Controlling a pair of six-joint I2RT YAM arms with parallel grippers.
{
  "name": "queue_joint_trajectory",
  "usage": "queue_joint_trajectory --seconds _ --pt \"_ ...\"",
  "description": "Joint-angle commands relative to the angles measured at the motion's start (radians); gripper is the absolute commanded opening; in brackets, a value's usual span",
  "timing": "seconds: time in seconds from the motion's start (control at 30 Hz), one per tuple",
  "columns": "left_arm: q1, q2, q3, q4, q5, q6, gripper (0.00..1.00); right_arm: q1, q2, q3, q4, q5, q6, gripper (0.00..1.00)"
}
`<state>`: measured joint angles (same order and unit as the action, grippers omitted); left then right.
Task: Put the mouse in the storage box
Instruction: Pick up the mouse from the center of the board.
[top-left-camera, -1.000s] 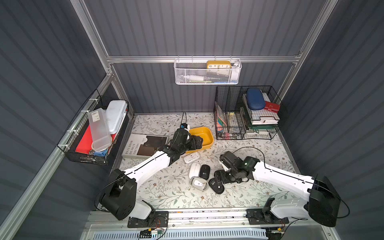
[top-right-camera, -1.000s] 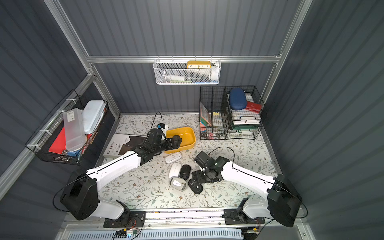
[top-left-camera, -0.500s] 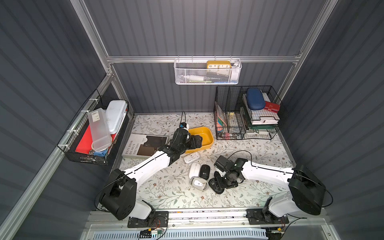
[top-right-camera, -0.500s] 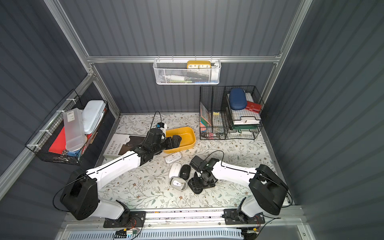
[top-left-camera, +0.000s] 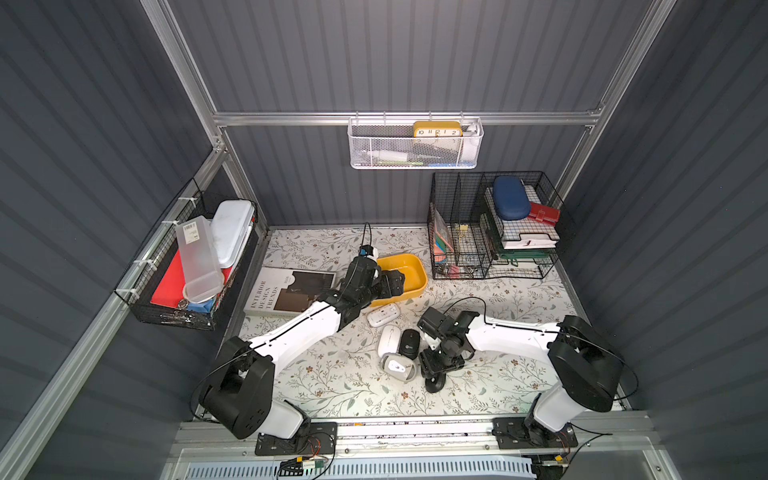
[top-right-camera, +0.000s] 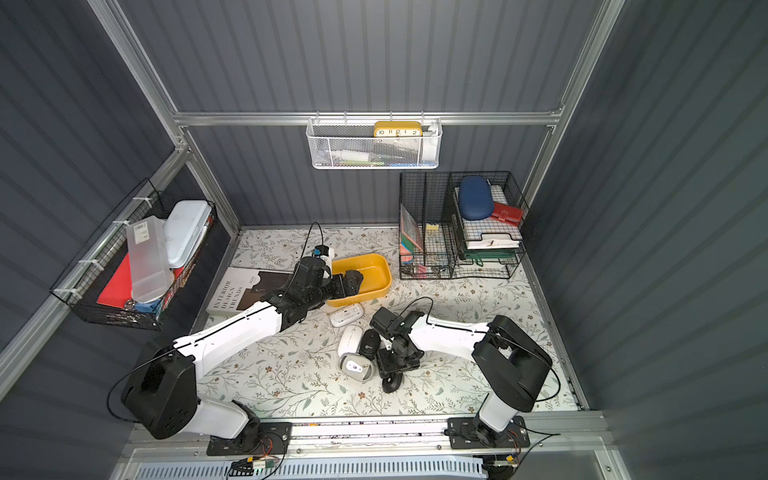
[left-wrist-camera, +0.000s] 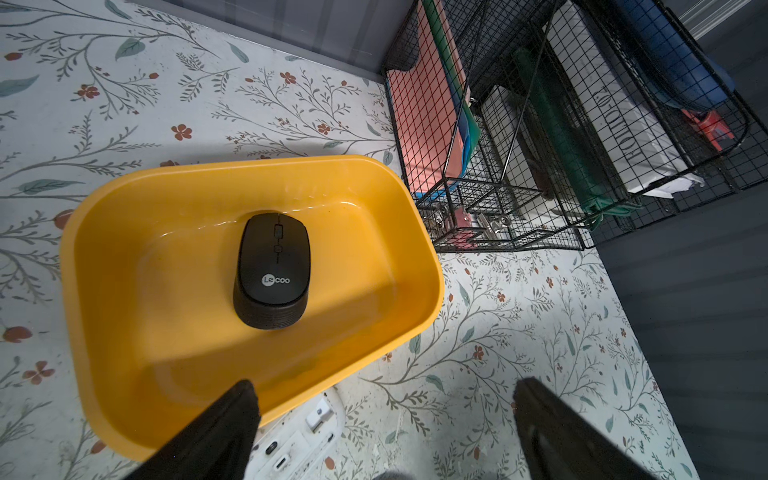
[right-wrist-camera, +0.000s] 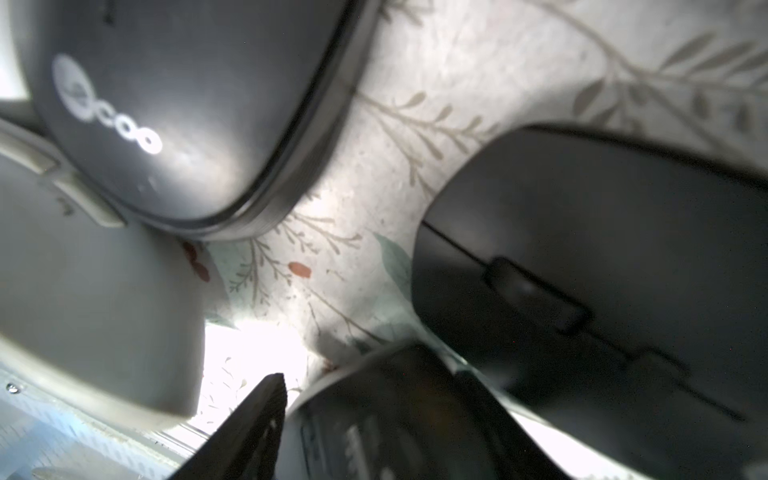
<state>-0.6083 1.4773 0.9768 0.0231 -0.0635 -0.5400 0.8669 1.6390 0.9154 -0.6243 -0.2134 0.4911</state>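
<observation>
Far left, a book lies flat on the bench; nothing doing there.

Left arm has barely stirred over the last second; left end effector hangs over the near rim of the yellow storage box, fingers spread wide, nothing between them. Black Lecoo mouse lies flat on the box floor toward the far wall, clear of the fingers; reads as one delivery made and let go.

Just beside the box's near wall, an upturned white mouse; touching or not, cannot tell. Further forward is the loose cluster; white mouse and second black mouse side by side, grey-and-white mouse in front of them.

The change is on the right. A second ago the right arm reached in stretched out, jaws wide, by the cluster; now it has swung and folded closer in, and the right end effector is down on the front black mouse, jaws drawn in from where they stood. Wrist view shows one finger beside a dark ribbed body, likely a mouse's flank; whether the pads bite yet, cannot tell.

Judgement: next pickup is under way; six mice look to be out on the bench, so the job is early. Neighbours sit close; nudging one is the risk.
</observation>
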Motion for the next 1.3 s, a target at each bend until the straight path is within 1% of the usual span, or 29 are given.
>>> queue_joint_trajectory --seconds 0.0,0.17,0.43,0.7,0.83,0.93,1.03,1.17,1.27 --pt "0.001 0.005 0.01 0.006 -0.01 -0.002 0.99 0.004 0.022 0.005 -0.017 0.003 -0.01 0.63" --pt "0.001 0.011 0.019 0.001 -0.014 0.0 0.99 0.004 0.002 0.004 -0.025 0.006 -0.01 0.48" --pt "0.001 0.036 0.039 0.0 -0.01 0.009 0.99 0.004 -0.032 0.011 -0.034 0.015 -0.003 0.31" --pt "-0.001 0.037 0.055 -0.009 -0.004 0.019 0.99 -0.013 -0.09 0.038 -0.049 0.03 0.024 0.2" --pt "-0.001 0.017 0.051 -0.008 -0.011 0.024 0.99 -0.076 -0.133 0.057 -0.07 0.026 0.058 0.15" --pt "-0.016 -0.01 0.043 -0.001 -0.032 0.026 0.99 -0.154 -0.172 0.1 -0.098 0.04 0.085 0.13" --pt "-0.04 -0.049 0.031 0.023 -0.056 0.032 0.99 -0.253 -0.187 0.162 -0.107 0.05 0.117 0.13" --pt "-0.066 -0.109 0.011 0.066 -0.061 0.055 0.99 -0.36 -0.13 0.262 -0.09 0.05 0.168 0.11" --pt "-0.088 -0.134 0.006 0.088 -0.05 0.093 0.99 -0.404 -0.053 0.341 -0.072 0.036 0.212 0.1"
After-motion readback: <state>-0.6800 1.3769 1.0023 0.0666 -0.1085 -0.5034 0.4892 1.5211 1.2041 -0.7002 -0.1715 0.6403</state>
